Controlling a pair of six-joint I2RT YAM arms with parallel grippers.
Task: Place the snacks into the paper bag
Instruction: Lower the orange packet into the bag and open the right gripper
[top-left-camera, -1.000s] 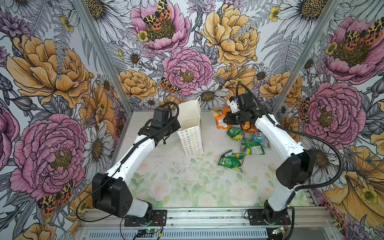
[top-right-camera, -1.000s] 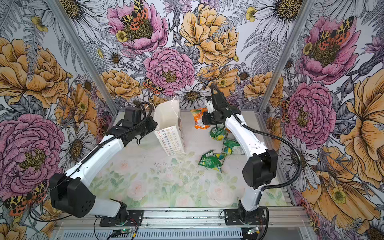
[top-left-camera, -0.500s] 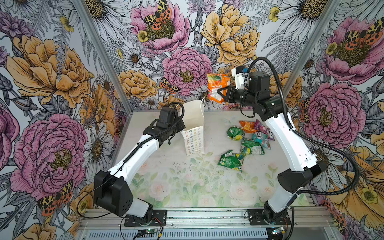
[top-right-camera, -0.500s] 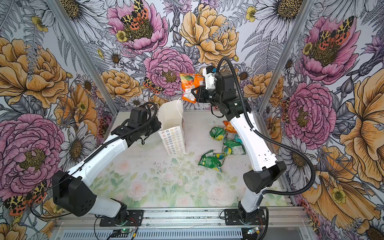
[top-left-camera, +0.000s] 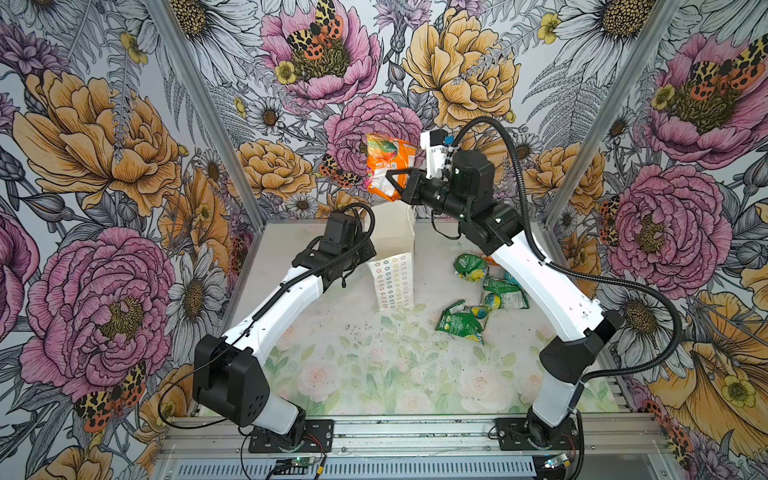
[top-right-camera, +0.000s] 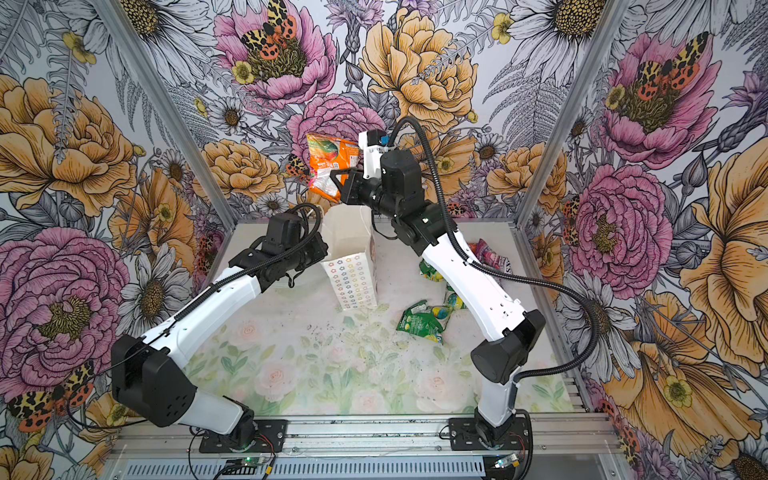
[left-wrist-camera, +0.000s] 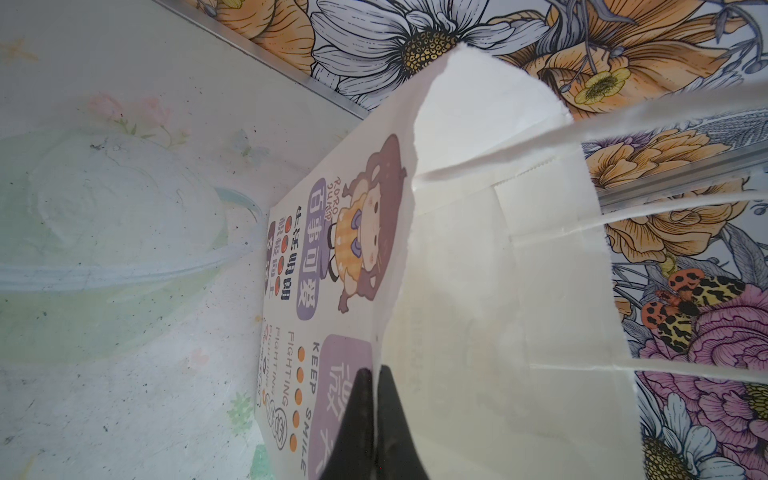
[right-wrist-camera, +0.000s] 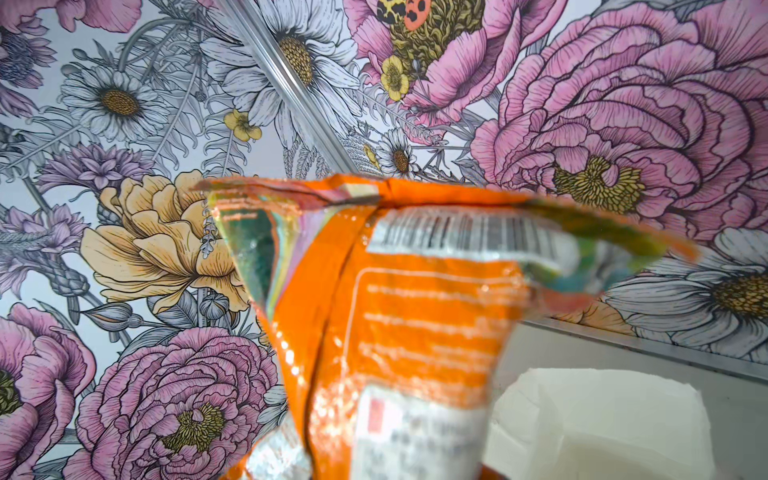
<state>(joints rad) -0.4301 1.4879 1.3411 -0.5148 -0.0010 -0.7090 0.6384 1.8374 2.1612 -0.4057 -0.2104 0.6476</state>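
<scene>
The white paper bag (top-left-camera: 393, 277) with flower rings stands upright at the back of the table, mouth open. My left gripper (left-wrist-camera: 374, 372) is shut on its rim, one finger outside and one inside the bag (left-wrist-camera: 478, 291). My right gripper (top-left-camera: 397, 183) is shut on an orange snack packet (top-left-camera: 384, 164), held high above the bag's mouth; in the right wrist view the packet (right-wrist-camera: 415, 311) hides the fingers. Three green-and-yellow snacks (top-left-camera: 469, 268) (top-left-camera: 503, 295) (top-left-camera: 461, 321) lie on the table right of the bag. A teal-pink snack (top-right-camera: 492, 258) lies behind the right arm.
Floral walls with aluminium corner posts (top-left-camera: 208, 108) close in the back and sides. The right arm's white link (top-left-camera: 540, 286) slants over the loose snacks. A metal rail (top-left-camera: 395, 432) carrying both arm bases runs along the front edge.
My right gripper has lifted the orange packet from the table up high, then moved it left over the bag. The left gripper keeps its hold on the rim; the bag shifted slightly right.
</scene>
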